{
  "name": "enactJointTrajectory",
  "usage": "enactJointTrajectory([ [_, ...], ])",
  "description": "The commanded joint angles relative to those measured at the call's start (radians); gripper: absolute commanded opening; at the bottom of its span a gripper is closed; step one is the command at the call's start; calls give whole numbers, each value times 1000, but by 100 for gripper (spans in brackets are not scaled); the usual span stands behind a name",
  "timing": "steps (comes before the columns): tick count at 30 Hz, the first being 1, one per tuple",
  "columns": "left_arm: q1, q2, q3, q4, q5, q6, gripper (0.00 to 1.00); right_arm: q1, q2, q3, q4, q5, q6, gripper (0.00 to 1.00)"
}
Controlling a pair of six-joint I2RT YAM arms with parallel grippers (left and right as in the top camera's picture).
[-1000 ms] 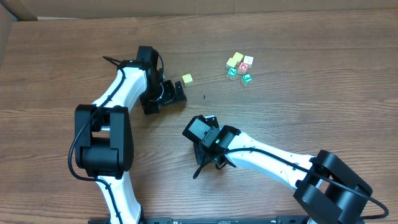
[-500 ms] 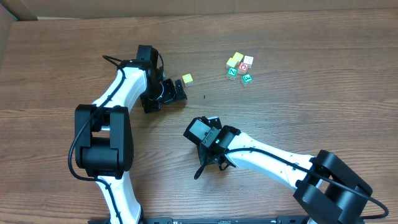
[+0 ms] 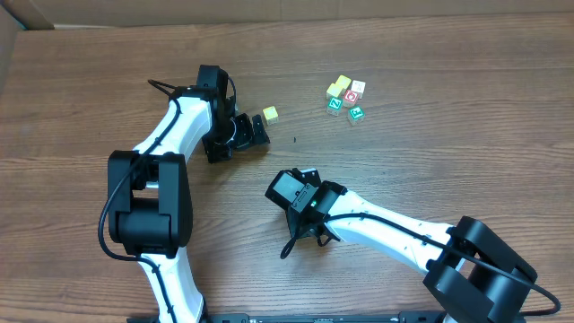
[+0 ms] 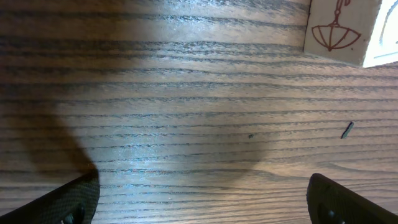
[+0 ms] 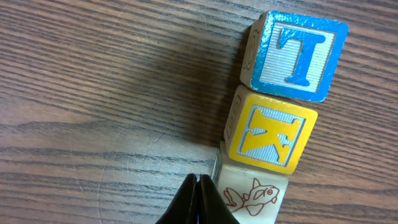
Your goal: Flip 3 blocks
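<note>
Blocks (image 5: 272, 137) line the frame's right: blue T block (image 5: 297, 56), yellow K block (image 5: 271, 138), cream block (image 5: 252, 194). My right gripper (image 5: 199, 202), pinched together beside the cream one, may shove the row askew; my left gripper (image 3: 238, 135) gapes, empty.

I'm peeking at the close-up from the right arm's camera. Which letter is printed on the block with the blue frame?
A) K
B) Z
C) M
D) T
D: in the right wrist view the blue-framed block shows a blue T on its face, while the K sits on the yellow block right beside it.
</note>
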Motion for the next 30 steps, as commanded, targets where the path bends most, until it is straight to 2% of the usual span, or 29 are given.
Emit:
enactJointTrajectory([
  [1, -7, 30, -12, 14, -7, 23, 100, 3, -4, -6, 7, 19, -3, 4],
  [7, -7, 30, -12, 14, -7, 23, 100, -8, -5, 51, 11, 12, -11, 4],
  [10, -7, 30, -12, 14, -7, 23, 100, -37, -17, 166, -77, -10, -11, 4],
  [14, -7, 30, -12, 14, -7, 23, 100, -101, -27, 318, -188, -8, -28, 11],
  [15, -7, 30, -12, 14, -7, 23, 100, -124, -27, 350, -211, -8, -39, 23],
  [16, -7, 30, -12, 14, -7, 23, 100, -148, -27, 376, -226, -8, -53, 39],
  [17, -7, 30, -12, 14, -7, 23, 100, -179, -27, 399, -243, -8, -56, 62],
  [19, -7, 30, -12, 14, -7, 23, 100, -235, -27, 417, -263, -8, -56, 100],
  [23, -7, 30, -12, 14, -7, 23, 100, -335, -25, 415, -285, -9, -55, 100],
  [30, -7, 30, -12, 14, -7, 23, 100, -412, -25, 415, -284, -9, -55, 100],
])
